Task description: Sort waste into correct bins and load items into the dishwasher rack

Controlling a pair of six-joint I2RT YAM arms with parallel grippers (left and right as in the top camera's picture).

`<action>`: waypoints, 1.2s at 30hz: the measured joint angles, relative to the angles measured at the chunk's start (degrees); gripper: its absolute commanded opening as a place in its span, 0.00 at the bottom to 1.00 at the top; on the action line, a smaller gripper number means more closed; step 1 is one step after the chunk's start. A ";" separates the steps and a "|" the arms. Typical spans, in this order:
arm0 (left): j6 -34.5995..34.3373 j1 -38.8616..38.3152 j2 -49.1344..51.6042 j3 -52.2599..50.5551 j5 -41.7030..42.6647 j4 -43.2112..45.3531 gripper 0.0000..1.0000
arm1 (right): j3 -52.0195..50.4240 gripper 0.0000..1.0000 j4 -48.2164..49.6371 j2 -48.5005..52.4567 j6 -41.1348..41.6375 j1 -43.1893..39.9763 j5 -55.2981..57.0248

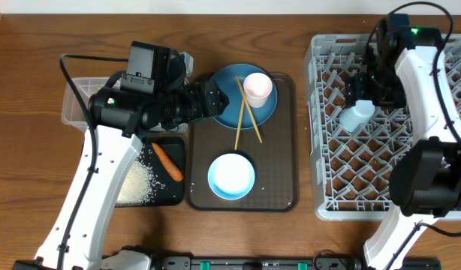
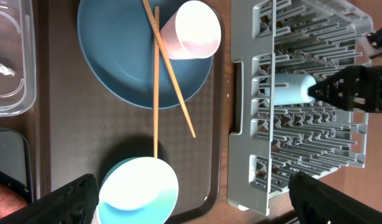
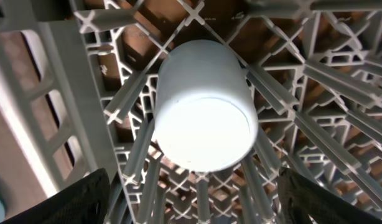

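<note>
The left claw [image 1: 214, 99] hangs over the left edge of the blue plate [image 1: 229, 90]. Its fingers stand wide apart and it holds nothing. At the far left of the tabletop [image 1: 35, 67] is the clear tub [image 1: 74, 105], partly hidden under the left arm. Just in front of the tub lies the black tray [image 1: 174, 146], with the orange carrot [image 1: 168, 163] and the rice grains [image 1: 137, 184] in it. To the right is the brown serving tray [image 1: 279, 150]. It carries the blue plate, and on the plate are the pink cup [image 1: 257, 86], standing, and the crossed chopsticks [image 1: 244, 120]. The white bowl [image 1: 231, 175] stands on the near part of this tray. At the right is the dishwasher rack [image 1: 351, 187]. The light-blue cup [image 1: 358, 116] stands upside down among the pegs. The right claw [image 1: 363, 96] is just above it, fingers spread, not touching the cup.
</note>
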 measured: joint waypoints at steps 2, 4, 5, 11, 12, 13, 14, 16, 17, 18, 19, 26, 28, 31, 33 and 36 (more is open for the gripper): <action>0.00 0.00 0.00 0.00 0.00 0.00 0.99 | 1.92 0.92 -0.79 0.00 0.02 0.00 -0.74; 0.00 0.00 0.00 0.00 0.00 0.00 0.99 | 3.74 0.99 -1.05 -0.13 -0.04 0.00 -2.93; 0.00 0.00 0.00 0.00 0.00 0.00 0.99 | 4.48 0.99 -1.25 -0.35 -0.15 0.00 -4.22; 0.00 0.00 0.00 0.00 0.00 0.00 0.99 | 5.60 0.99 -1.73 -3.69 -0.37 0.00 -9.53; 0.00 0.00 0.00 0.00 0.00 0.00 0.99 | 5.77 0.99 -2.16 -4.11 -0.37 0.00 -10.16; 0.00 0.00 0.00 0.00 0.00 0.00 0.98 | 5.97 0.99 -2.80 -4.31 -0.35 0.00 -10.58; 0.00 0.00 0.00 0.00 0.00 0.00 0.99 | 6.10 0.96 -3.61 -4.42 -0.37 0.00 -11.06; -0.02 0.00 0.00 0.00 0.02 0.57 0.99 | 6.12 0.95 -5.07 -4.42 -0.42 0.00 -11.56; -0.02 0.00 0.00 0.00 -0.04 2.69 0.99 | 6.12 0.95 -5.51 -4.42 -0.33 0.00 -11.65; -0.26 0.00 0.00 0.00 -0.13 5.16 0.99 | 6.12 0.96 -5.88 -4.46 -0.35 0.00 -11.72; -0.68 0.00 0.00 0.02 -0.15 6.97 0.87 | 6.12 0.96 -6.08 -4.52 -0.35 0.00 -11.78; -7.21 -3.04 1.16 0.02 -6.32 14.58 0.69 | 6.12 0.99 -7.80 -8.50 -0.13 -0.04 -11.74; -8.59 -5.51 3.26 0.02 -10.49 18.49 0.63 | 6.12 0.99 -9.14 -10.67 -0.04 -0.04 -11.76; -9.77 -8.72 7.58 0.04 -15.30 24.33 0.63 | 6.16 0.99 -11.82 -12.92 0.04 -0.04 -11.78; -10.14 -10.69 11.28 0.11 -18.03 28.41 0.63 | 6.21 0.99 -13.09 -13.66 0.04 -0.04 -11.78; -10.43 -12.81 17.70 0.11 -21.27 34.34 0.63 | 6.23 0.98 -14.53 -13.92 0.04 -0.04 -11.78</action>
